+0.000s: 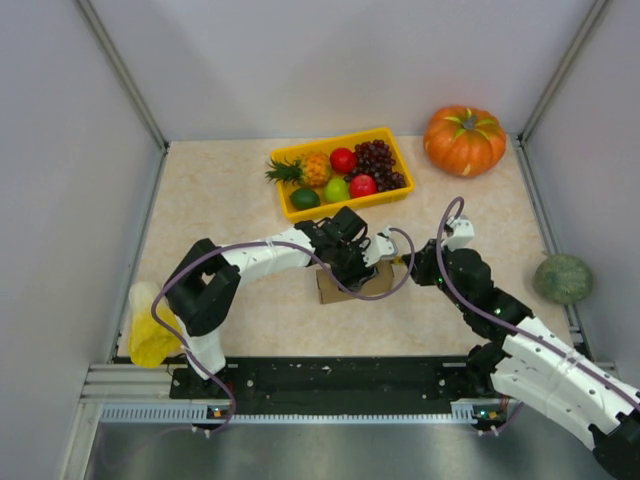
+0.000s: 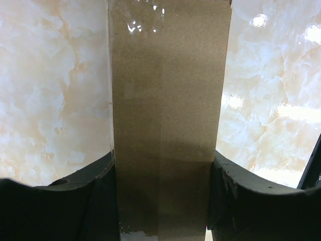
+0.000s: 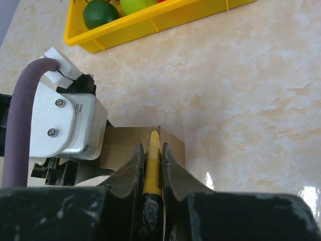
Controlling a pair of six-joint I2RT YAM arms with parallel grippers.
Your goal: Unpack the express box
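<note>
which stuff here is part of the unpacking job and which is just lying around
In the job: express box, left gripper clamped on it, right gripper holding a thin yellow tool.
Lying about: yellow fruit tray, orange pumpkin, green squash, yellow object far left.

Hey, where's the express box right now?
Top view: the express box lies mid-table, just nearer than the yellow tray, clamped in the left pincer, with the right pincer holding a yellow tool at its right end.

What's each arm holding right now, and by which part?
The left gripper holds the express box, jaws closed on two opposite sides. The right gripper holds a thin yellow tool by its shaft, tip toward the box.
</note>
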